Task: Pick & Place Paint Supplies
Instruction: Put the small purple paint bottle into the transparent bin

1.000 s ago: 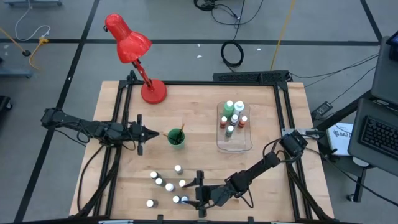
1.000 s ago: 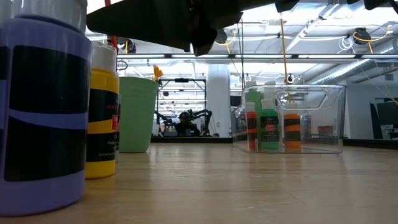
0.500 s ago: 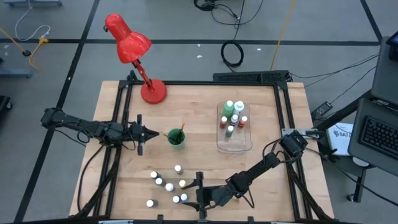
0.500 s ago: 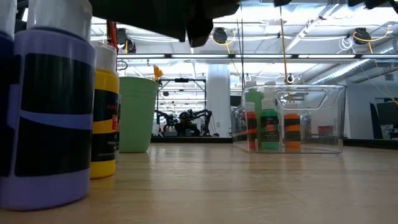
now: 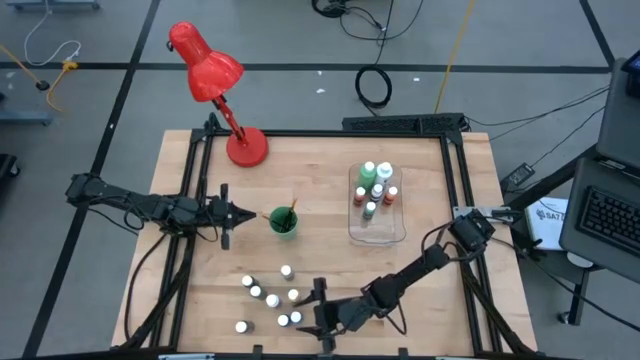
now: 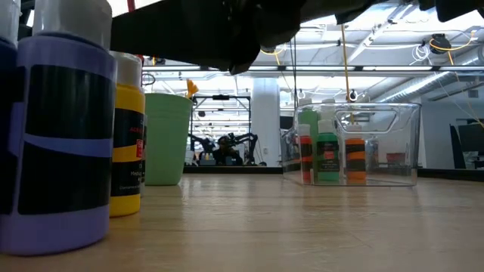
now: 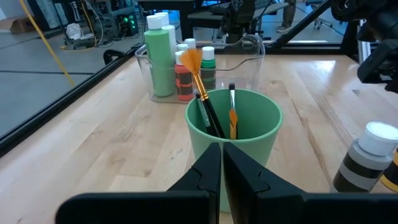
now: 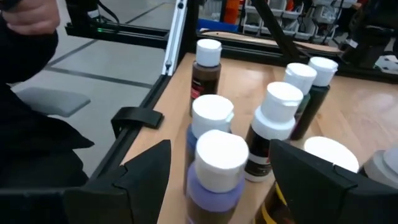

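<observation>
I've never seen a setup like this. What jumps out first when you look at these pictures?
Probably the bright red desk lamp at the table's far left corner. Next, the green cup mid-table holding paintbrushes, with the left gripper shut right beside it. Near the front edge, the right gripper stands open around a purple paint bottle in a cluster of white-capped bottles.

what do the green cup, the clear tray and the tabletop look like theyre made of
Green cup: likely plastic, with a matte, evenly coloured wall and a thin rim. Clear tray: probably rigid glossy plastic, since the bottles inside show straight through its walls. Tabletop: wood, pale with visible plank grain and a smooth, lightly sealed look.
</observation>
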